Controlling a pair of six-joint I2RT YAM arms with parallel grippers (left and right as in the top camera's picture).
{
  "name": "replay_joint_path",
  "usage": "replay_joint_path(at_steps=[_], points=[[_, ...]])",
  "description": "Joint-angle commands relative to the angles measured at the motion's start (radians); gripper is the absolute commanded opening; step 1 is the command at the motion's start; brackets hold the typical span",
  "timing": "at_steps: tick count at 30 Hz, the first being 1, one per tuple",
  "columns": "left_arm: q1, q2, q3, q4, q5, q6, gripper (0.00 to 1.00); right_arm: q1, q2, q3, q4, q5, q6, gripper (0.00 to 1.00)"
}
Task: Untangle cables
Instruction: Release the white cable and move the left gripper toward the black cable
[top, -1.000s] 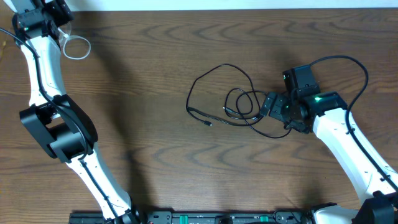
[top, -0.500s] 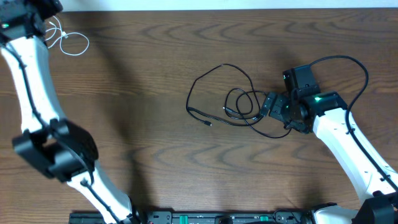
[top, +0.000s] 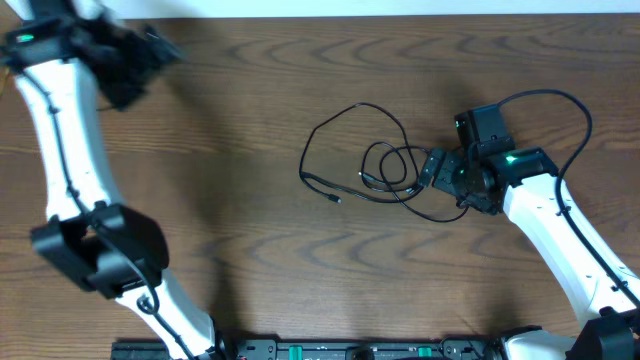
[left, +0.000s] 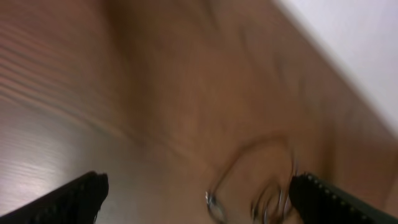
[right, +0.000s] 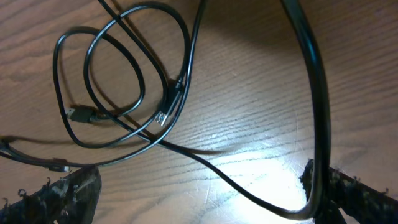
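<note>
Two black cables (top: 365, 160) lie in a tangle of loops at the table's middle; they also show in the right wrist view (right: 124, 81). My right gripper (top: 437, 168) is open at the tangle's right edge. In its wrist view the open jaws (right: 199, 196) straddle one black strand (right: 211, 171), which bends up by the right finger. My left gripper (top: 140, 60) is at the far left back, blurred. Its jaws (left: 199, 196) are wide open and empty. A blurred dark cable loop (left: 255, 174) lies ahead of them. The white cable is hidden.
The wooden table (top: 240, 220) reaches a pale back edge (top: 320, 12). The right arm's own thick black cord (top: 560, 100) arcs above the table at the right. A rail of equipment (top: 350, 350) runs along the front edge.
My left arm has swung and its gripper has moved right over the spot where the white cable lay, covering it. The right arm and the black cables have not moved.
</note>
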Motion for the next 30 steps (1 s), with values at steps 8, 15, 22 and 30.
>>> replay_joint_path(at_steps=[8,15,22,30], points=[[-0.365,0.019,-0.225,0.111,0.082,0.151,0.98,0.006,-0.005,-0.004,0.0,0.005,0.013,0.99],[-0.535,0.019,-0.26,0.286,-0.02,-0.029,0.98,0.0,-0.006,-0.004,-0.051,0.074,-0.249,0.99],[-0.634,0.019,-0.261,0.372,-0.116,-0.128,0.98,-0.001,-0.006,-0.004,-0.101,0.144,-0.628,0.99],[-0.734,0.019,-0.261,0.435,-0.252,-0.253,0.98,-0.001,-0.006,-0.004,-0.096,0.124,-0.613,0.99]])
